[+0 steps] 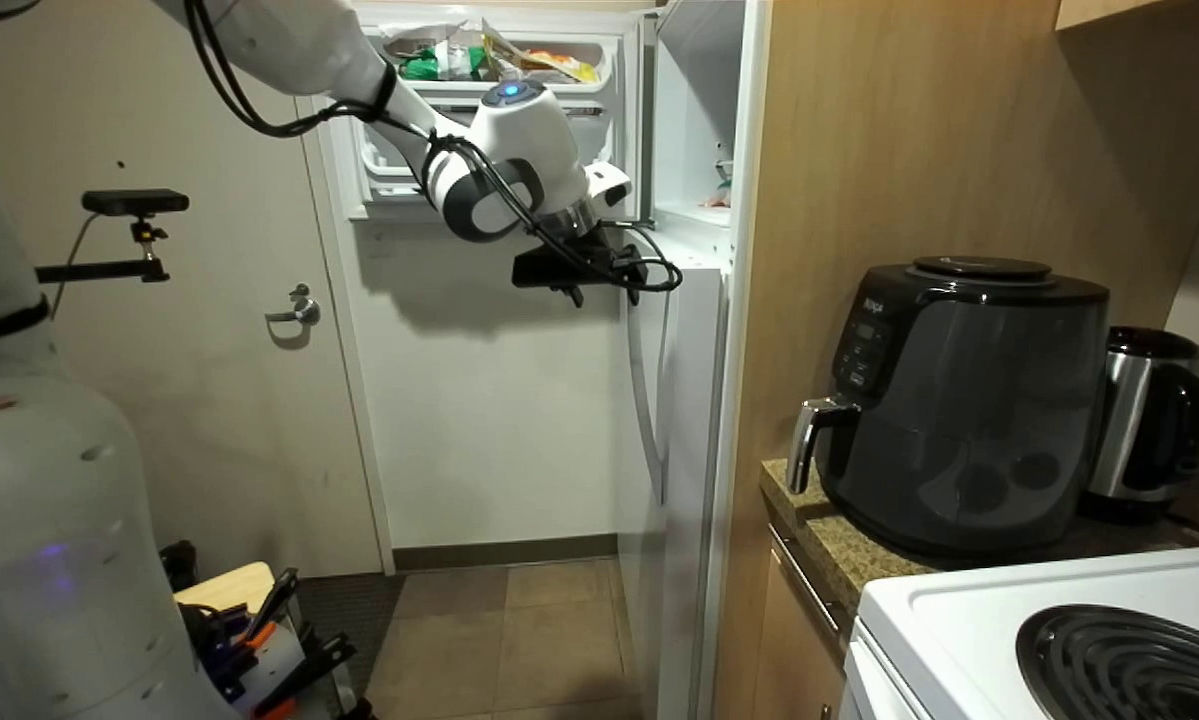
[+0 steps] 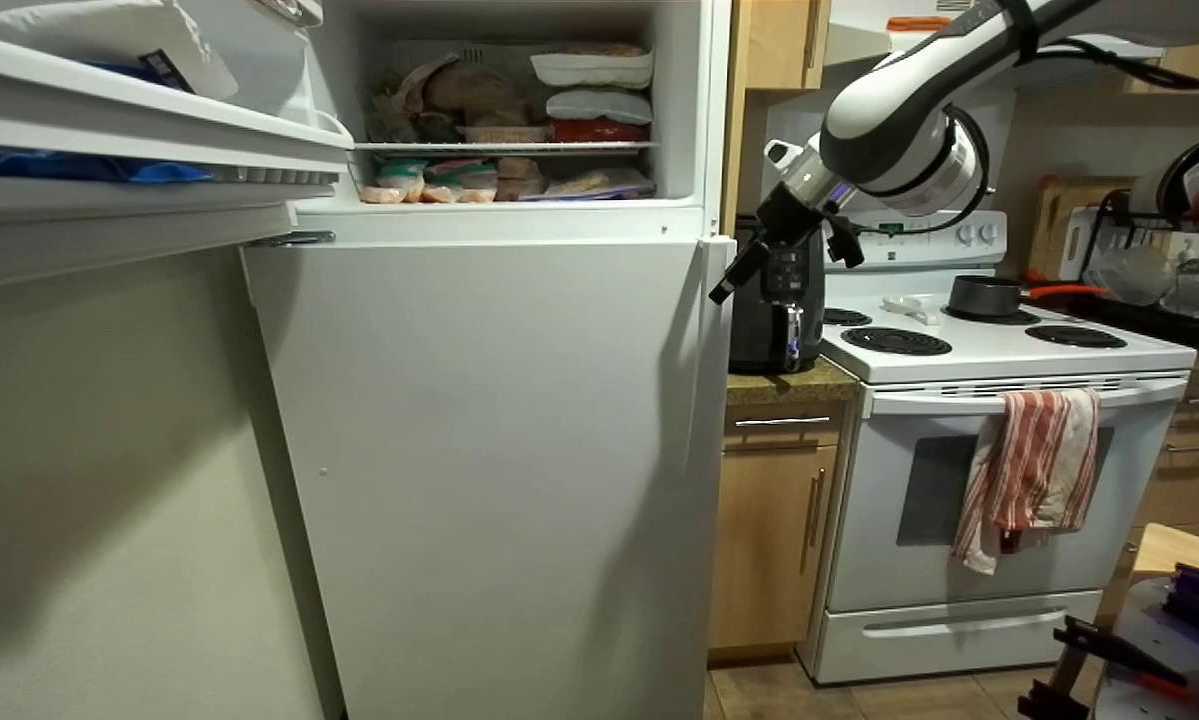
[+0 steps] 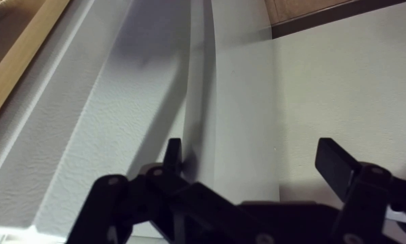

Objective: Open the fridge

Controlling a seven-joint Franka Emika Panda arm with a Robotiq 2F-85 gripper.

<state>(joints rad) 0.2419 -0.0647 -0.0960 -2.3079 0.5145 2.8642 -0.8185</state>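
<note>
White fridge (image 2: 479, 430) stands just beside the hand (image 3: 252, 154).

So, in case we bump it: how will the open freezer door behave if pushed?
The freezer door would likely swing, given the hinge bracket beneath it. It may feel somewhat heavy, as bags load its shelf. The bags might shift, looking loose.

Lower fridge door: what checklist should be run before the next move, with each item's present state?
1. Lower door shut before pulling: ok, it looks closed.
2. Gripper open: ok, jaws wide apart.
3. Gripper near the handle: ok, by its upper end in both exterior views.
4. Gripper clamped on handle: not ok, jaws not closed on it.
5. Contact with handle: cannot tell.
6. Gripper clear of air fryer: ok, apart in an exterior view.
</note>
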